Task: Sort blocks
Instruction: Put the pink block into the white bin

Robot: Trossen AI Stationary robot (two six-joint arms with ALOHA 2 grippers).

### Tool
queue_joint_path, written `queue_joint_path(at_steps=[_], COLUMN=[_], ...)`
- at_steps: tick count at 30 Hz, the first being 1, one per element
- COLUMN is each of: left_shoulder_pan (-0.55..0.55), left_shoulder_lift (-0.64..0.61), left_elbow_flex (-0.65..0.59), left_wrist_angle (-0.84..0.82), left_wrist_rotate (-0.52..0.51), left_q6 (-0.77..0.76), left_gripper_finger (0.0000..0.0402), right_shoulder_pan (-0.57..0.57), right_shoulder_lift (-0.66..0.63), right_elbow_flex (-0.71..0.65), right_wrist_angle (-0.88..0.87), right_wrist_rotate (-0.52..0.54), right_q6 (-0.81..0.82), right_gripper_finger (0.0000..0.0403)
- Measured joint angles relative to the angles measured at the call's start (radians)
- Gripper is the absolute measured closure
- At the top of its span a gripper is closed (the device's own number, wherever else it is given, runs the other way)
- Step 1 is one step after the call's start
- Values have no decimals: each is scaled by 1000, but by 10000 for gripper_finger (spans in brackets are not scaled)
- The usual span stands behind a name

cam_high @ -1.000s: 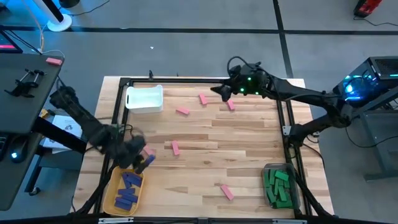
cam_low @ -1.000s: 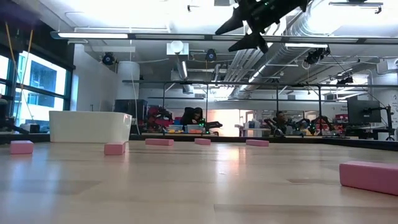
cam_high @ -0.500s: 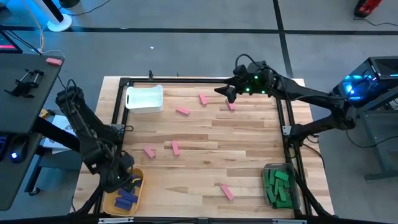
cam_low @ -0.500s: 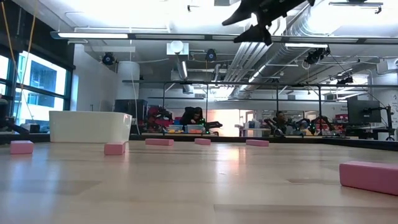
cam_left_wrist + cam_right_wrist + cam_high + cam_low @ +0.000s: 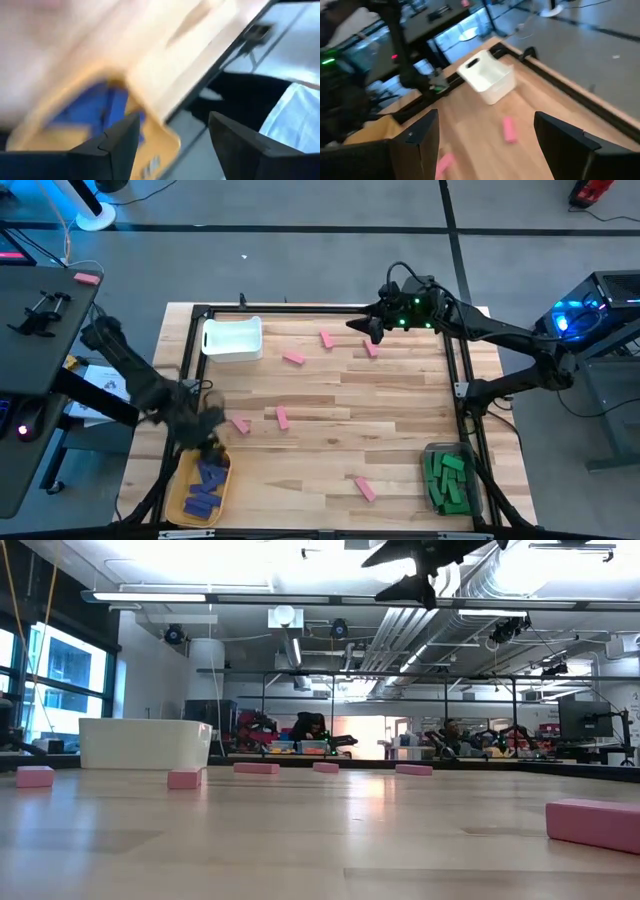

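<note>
1. The left gripper (image 5: 205, 442) is hovering at the yellow bin's (image 5: 178, 485) far edge, its fingers (image 5: 117, 145) standing apart with nothing between them.
2. Blue blocks (image 5: 207, 485) are lying in that bin, long axes mostly slanted.
3. Green blocks (image 5: 446, 478) are filling the clear bin (image 5: 432, 451).
4. Pink blocks (image 5: 283, 417) are lying scattered on the table (image 5: 400, 410), pointing various ways.
5. The right gripper (image 5: 357, 326) is hanging wide open above the far pink ones, well to the right of the white bin (image 5: 232, 339).
</note>
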Motion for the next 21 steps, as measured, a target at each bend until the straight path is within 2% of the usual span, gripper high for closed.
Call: queue_joint_path(at_steps=[2, 4, 7, 10, 15, 18, 21], left_shoulder_pan=[124, 252, 412, 523, 629, 649, 641], left_shoulder_lift=[-10, 9, 90, 213, 433, 531, 573], left_elbow_flex=[1, 1, 1, 1, 1, 1, 0], left_wrist_angle=[-3, -11, -63, -150, -181, -188, -226], left_wrist_rotate=[11, 64, 164, 232, 243, 243, 242], left_q6=[212, 442, 793, 1144, 1576, 1732, 1845], left_gripper_finger=[176, 175, 175, 174, 174, 174, 174], right_shoulder_pan=[0, 3, 18, 44, 110, 163, 217], right_shoulder_lift=[0, 0, 0, 1, 3, 3, 3], right_elbow_flex=[0, 0, 0, 0, 0, 0, 0], right_wrist_angle=[2, 3, 15, 42, 89, 122, 140], right_wrist_rotate=[-48, -83, -84, -83, -50, 43, 174], right_q6=[17, 23, 37, 49, 119, 175, 216], right_gripper_finger=[147, 147, 147, 147, 147, 147, 147])
